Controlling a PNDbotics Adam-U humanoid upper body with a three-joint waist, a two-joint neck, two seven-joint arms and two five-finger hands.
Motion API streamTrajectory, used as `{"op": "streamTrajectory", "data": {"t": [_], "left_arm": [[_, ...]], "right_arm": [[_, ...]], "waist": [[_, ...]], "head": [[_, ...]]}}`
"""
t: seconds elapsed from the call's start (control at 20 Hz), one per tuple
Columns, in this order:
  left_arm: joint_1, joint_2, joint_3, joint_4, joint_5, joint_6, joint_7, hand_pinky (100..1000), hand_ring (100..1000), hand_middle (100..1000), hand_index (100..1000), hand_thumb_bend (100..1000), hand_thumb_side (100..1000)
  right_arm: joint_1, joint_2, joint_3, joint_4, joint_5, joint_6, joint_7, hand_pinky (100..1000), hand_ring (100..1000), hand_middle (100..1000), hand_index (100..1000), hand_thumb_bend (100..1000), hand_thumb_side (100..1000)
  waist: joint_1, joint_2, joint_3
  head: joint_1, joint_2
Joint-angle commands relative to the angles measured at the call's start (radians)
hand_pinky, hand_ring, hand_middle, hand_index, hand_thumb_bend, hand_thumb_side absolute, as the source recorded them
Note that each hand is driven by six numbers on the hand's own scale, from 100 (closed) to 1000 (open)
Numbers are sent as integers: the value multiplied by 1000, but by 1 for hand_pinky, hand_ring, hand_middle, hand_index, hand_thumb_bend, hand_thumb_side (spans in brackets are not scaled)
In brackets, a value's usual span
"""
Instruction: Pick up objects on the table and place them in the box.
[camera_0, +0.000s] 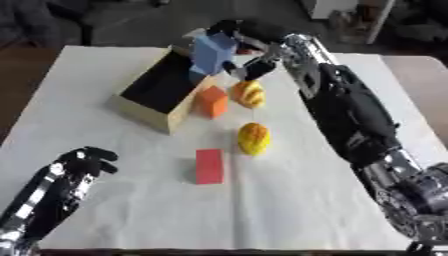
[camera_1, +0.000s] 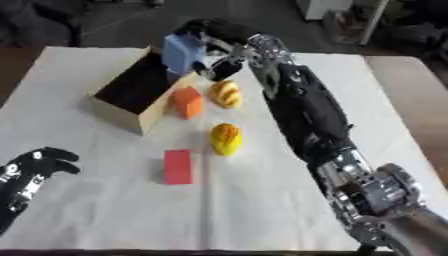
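Note:
My right hand (camera_0: 238, 37) reaches across the table and is shut on a blue block (camera_0: 213, 53), holding it above the far rim of the open cardboard box (camera_0: 150, 110). An orange block (camera_0: 212, 101) leans against the box's right wall. Two yellow ridged fruit-like things lie on the cloth: one (camera_0: 249, 93) beside the orange block, one (camera_0: 254, 138) nearer the middle. A red block (camera_0: 209, 166) lies flat in front of them. My left hand (camera_0: 80, 167) hovers at the lower left with fingers open and nothing in it.
A white cloth (camera_0: 289, 210) covers the table. My right forearm (camera_0: 350, 115) stretches along the right side of the objects. Dark floor and furniture lie beyond the table's far edge.

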Motion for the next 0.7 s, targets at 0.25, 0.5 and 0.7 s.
{"op": "streamTrajectory", "data": {"t": [0.25, 0.5, 0.7], "left_arm": [[-26, -5, -14, -22, 9, -3, -18, 824, 660, 672, 744, 100, 751], [-36, -7, -19, -24, 11, -2, -24, 824, 660, 672, 743, 100, 751], [-39, -8, -21, -24, 13, -2, -27, 824, 660, 672, 743, 100, 751]], "right_arm": [[-40, 68, -4, -1, 133, 3, -21, 854, 796, 640, 867, 100, 100], [-39, 96, -4, -6, 240, 43, -88, 858, 825, 774, 939, 241, 159], [-33, 110, -1, -11, 342, 108, -173, 867, 854, 853, 975, 380, 491]], "waist": [[8, 3, 33], [7, 11, 62], [4, 12, 73]], "head": [[-29, 5], [-45, 5], [-50, 5]]}}
